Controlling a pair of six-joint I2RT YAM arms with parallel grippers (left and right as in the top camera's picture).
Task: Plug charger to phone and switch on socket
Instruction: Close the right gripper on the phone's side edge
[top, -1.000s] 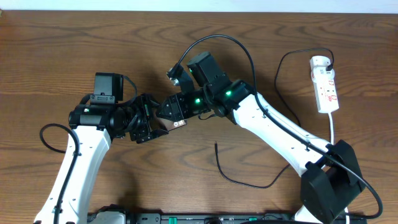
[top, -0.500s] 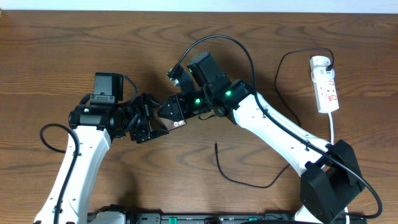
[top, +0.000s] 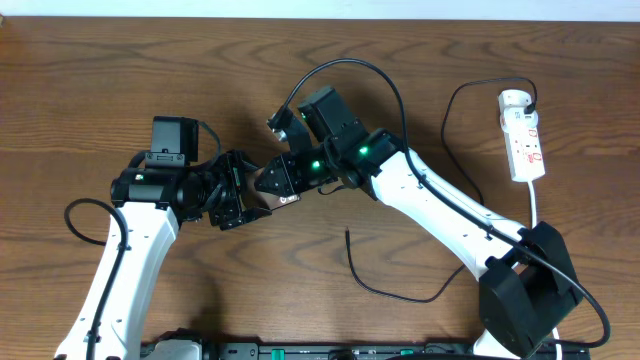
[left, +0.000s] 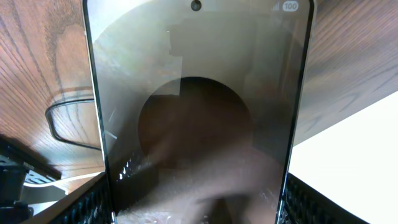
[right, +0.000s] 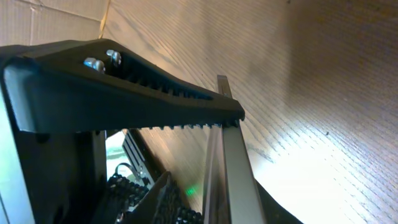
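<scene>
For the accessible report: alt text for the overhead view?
The left end effector holds the phone left of centre over a wooden table, with the right end effector close by it. The black charger runs from the white socket at right to a loose tip on the table.

There is one tabletop (top: 100, 80). Two arms stand at it, one left arm (top: 130, 250) and one right arm (top: 440, 205), and each ends in one tool, making two: the left tool (top: 232, 195) and the right tool (top: 275, 183). There is one phone (left: 199, 112), one socket (top: 524, 140) with one white lead (top: 534, 205), and one charger (top: 348, 250). Two green lights (top: 366, 151) show on the right arm.
</scene>
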